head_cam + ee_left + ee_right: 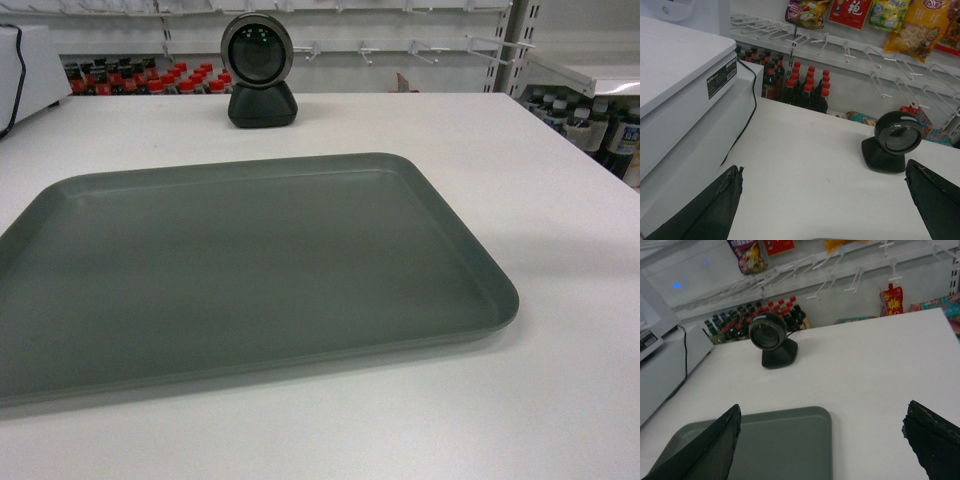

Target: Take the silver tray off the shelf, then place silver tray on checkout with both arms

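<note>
Nearest the robot, the tray [250, 275] lies flat on the white worktop [560, 200], its long side running across the head view and its left end cut off by the edge of that view; nothing holds it. Neither arm shows in the head view. The right wrist view looks forward between the spread fingers of the right tool [822, 445], which stands wide apart and empty, well above the tray's far right corner and touching nothing. The left tool [827, 205] is likewise wide apart and empty, its fingers framing bare worktop (only a thin grey sliver at the bottom edge of that view might be the tray's rim, too little to be sure). To the left a white box-like machine [680, 95] with a black cable [747, 120] sits on the worktop. Beyond the tray, well apart from it, the scanner [258, 68] stands upright near the far edge. Behind that run white shelves with red-capped bottles [800, 87], and snack packets [910, 25] hang on hooks above. By my reading the placing step is done, or all but done: the tray rests on the checkout and both tools have let go. What is left calls only for drawing both arms up and back, clear of the rim, without nudging the tray.
</note>
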